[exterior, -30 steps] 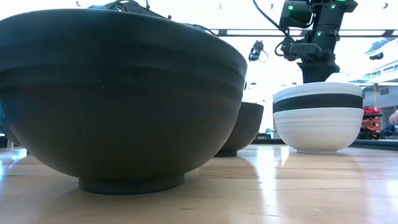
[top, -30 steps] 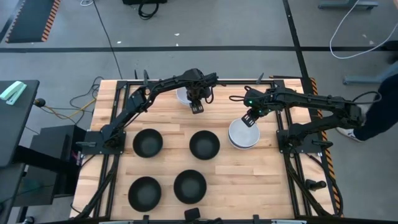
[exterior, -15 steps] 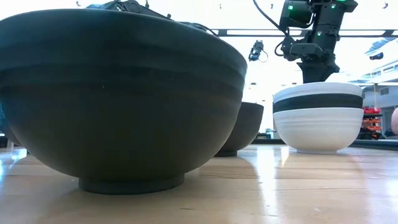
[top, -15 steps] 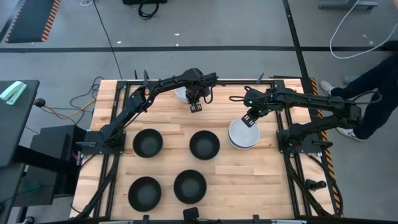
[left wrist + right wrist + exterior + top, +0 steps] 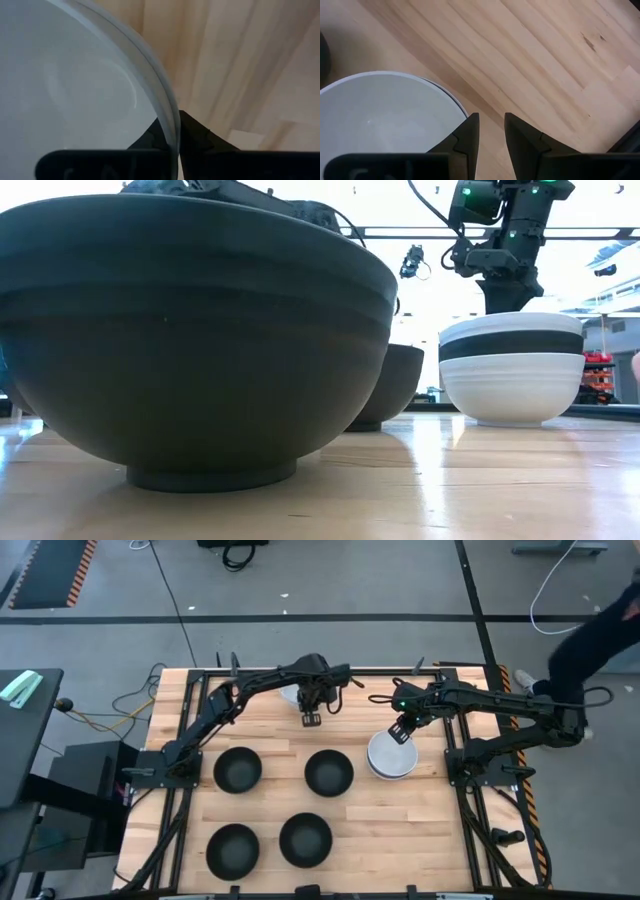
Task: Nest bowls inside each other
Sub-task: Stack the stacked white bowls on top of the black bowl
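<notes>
At 12 o'clock on the bench point(image 5: 270, 745), the left hand point(image 5: 311, 717) is clamped on the rim of a white bowl point(image 5: 293, 694); in the left wrist view its fingers point(image 5: 192, 132) pinch the rim of that bowl point(image 5: 75, 85), one inside, one outside. Right hand point(image 5: 399, 730) hangs just above the stacked bowls point(image 5: 389, 757) at approx. 3 o'clock, fingers point(image 5: 469, 134) slightly apart, holding nothing. Low view shows that stack point(image 5: 512, 368) as white w/ a black band between. Four black bowls sit separately: one at 9 point(image 5: 238, 770), one at centre point(image 5: 328, 773), two towards 6–7 o'clock point(image 5: 232, 850) point(image 5: 305, 839). A person's dark trouser leg shows off the bench at 2 o'clock.
</notes>
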Tool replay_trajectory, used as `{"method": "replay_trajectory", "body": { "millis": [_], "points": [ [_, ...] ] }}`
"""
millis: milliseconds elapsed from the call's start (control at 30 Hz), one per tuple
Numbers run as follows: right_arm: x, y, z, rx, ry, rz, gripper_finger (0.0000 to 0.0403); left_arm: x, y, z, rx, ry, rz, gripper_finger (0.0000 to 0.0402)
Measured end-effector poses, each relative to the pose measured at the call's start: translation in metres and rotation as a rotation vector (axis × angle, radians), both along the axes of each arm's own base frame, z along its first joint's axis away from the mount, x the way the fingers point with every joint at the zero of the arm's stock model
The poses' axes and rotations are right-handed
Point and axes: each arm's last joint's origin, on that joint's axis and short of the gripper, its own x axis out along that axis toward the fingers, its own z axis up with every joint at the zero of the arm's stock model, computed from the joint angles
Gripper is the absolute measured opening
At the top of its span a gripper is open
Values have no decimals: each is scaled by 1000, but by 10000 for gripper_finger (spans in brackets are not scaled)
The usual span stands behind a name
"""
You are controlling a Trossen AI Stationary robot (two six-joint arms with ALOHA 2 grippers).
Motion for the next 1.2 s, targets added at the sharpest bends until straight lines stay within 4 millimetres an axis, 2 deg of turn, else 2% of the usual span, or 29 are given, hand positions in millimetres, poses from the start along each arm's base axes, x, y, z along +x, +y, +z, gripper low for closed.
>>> {"method": "replay_trajectory", "body": {
  "millis": [267,467,567,967,1100,1200],
  "points": [
    [1,0,0,-6,-3,14,100,3,-15,5,-2,2,-33,20],
    [1,0,0,-8,-1,21,100,2,-34,11,-19,54,-66,20],
    [0,-1,0,-9,0,19,100,1,-47,25,-8,31,-72,20],
    [-3,-8,0,-21,6,-21,100,-20,-117,109,49,-178,-185,20],
    [-3,-8,0,-21,6,-20,100,-26,-144,125,51,-224,-227,20],
    [-3,-8,0,-20,6,-20,100,-26,-164,127,38,-236,-262,20]
  ]
}}
